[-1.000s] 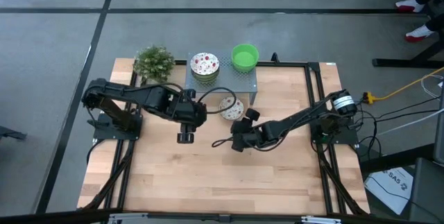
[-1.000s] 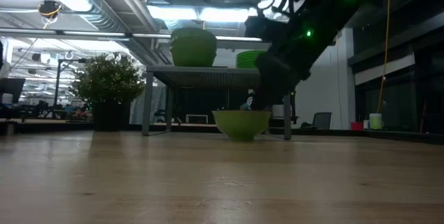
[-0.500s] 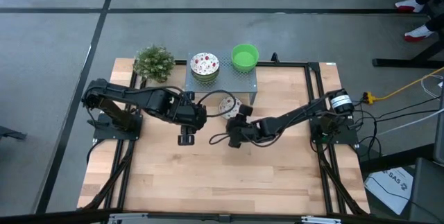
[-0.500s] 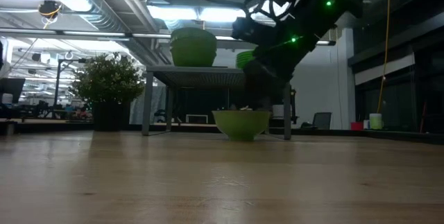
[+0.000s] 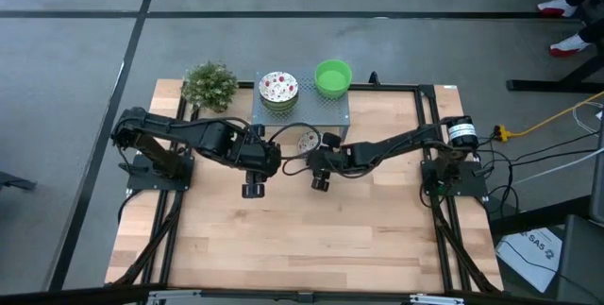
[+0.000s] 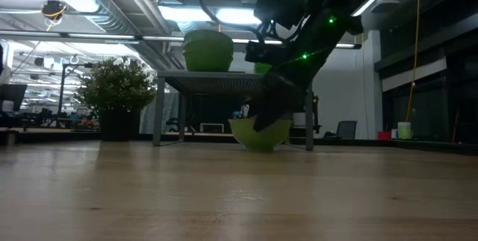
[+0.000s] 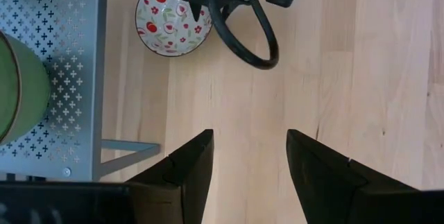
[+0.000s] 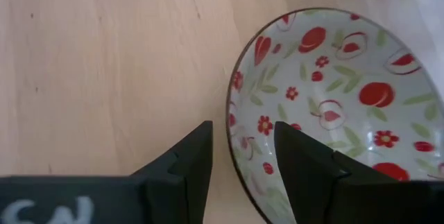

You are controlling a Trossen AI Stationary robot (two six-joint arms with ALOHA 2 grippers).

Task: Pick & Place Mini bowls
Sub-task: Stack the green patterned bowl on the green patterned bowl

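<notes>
One mini bowl [image 5: 306,139] stands on the table by its base in front of the grey stand. It is white with red speckles inside [image 8: 326,92] and green outside [image 6: 260,133]. My right gripper [image 8: 239,161] is open and low at this bowl. One finger [image 8: 184,165] stands outside the rim and the other [image 8: 305,165] over the inside; whether either touches, I cannot tell. A speckled stack [image 5: 278,88] and a green bowl [image 5: 332,76] sit on the stand. My left gripper [image 7: 248,161] is open above bare table left of the bowl.
The grey perforated stand [image 5: 326,107] is at the far middle of the table, with one leg [image 7: 132,146] close to my left gripper. A potted plant [image 5: 209,85] sits at the far left. A black cable loop [image 7: 243,37] hangs from the right arm. Bare wood [image 5: 302,239] lies toward the near edge.
My right gripper has moved toward the table's left and down to the bowl on the table, ending with its fingers on either side of the rim. The bowl has stayed in place.
</notes>
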